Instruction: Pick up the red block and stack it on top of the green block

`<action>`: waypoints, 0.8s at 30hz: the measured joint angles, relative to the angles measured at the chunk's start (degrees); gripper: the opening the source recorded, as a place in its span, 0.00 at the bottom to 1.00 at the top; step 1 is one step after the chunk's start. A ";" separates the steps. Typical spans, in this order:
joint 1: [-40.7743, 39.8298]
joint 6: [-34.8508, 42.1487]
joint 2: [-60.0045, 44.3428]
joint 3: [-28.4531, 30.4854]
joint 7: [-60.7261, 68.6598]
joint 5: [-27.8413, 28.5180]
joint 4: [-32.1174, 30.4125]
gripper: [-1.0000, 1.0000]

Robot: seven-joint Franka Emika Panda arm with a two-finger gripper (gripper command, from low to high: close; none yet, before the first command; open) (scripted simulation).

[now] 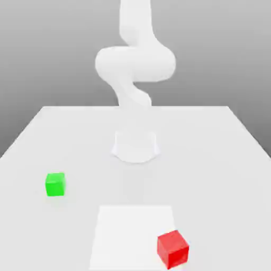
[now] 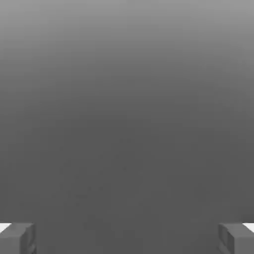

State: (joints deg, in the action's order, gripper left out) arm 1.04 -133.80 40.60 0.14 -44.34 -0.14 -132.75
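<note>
While red block [image 1: 173, 249] sits skewed, green block [image 1: 55, 184] sits approx. square, well apart.

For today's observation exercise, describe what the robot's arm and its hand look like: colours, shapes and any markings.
The arm is plain white and smooth, built of thick rounded segments joined by bulging curved joints, rising from a round white base. No cables, labels or markings are visible on it. In the hand view, the hand has two blocky grey fingertips with white edges.
</note>
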 joint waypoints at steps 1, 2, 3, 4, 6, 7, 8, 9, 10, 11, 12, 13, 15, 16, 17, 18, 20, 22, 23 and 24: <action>0.44 -0.87 -2.26 0.06 0.65 -0.06 -0.42 0.50; 0.85 -1.71 -4.43 0.09 1.28 -0.13 -0.82 0.50; 1.24 -2.53 -6.55 0.12 1.90 -0.21 -1.21 0.50; 1.61 -3.34 -8.65 0.14 2.52 -0.29 -1.60 0.50; 2.34 -4.95 -12.82 0.15 3.74 -0.44 -2.37 0.50; 2.69 -5.76 -14.90 0.14 4.35 -0.51 -2.75 0.50; 3.07 -6.55 -16.98 0.15 4.90 -0.54 -3.13 0.50; 3.42 -7.36 -19.06 0.13 5.52 -0.61 -3.52 0.50; 3.74 -8.16 -21.13 0.09 6.13 -0.68 -3.90 0.50; 4.14 -8.97 -23.21 0.13 6.66 -0.66 -4.29 0.50; 4.40 -9.77 -25.29 0.02 7.28 -0.75 -4.67 0.50; 4.68 -10.58 -27.36 -0.07 7.88 -0.80 -5.05 0.50; 5.18 -12.18 -31.52 -0.30 9.03 -0.85 -5.82 0.50; 5.36 -12.98 -33.59 -0.48 9.58 -0.85 -6.20 0.50; 5.68 -13.79 -35.67 -0.65 10.11 -0.81 -6.59 0.50; 5.98 -14.59 -37.75 -0.80 10.61 -0.74 -6.97 0.50; 6.67 -16.18 -41.90 -1.01 11.56 -0.50 -7.73 0.50; 7.01 -17.80 -46.05 -1.15 12.39 -0.12 -8.50 0.50; 7.17 -18.61 -48.13 -1.21 12.77 0.13 -8.89 0.50; 7.31 -19.42 -50.20 -1.32 13.10 0.43 -9.27 0.50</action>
State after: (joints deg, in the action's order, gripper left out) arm 8.34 -153.22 -9.60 -1.18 -31.24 0.29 -142.01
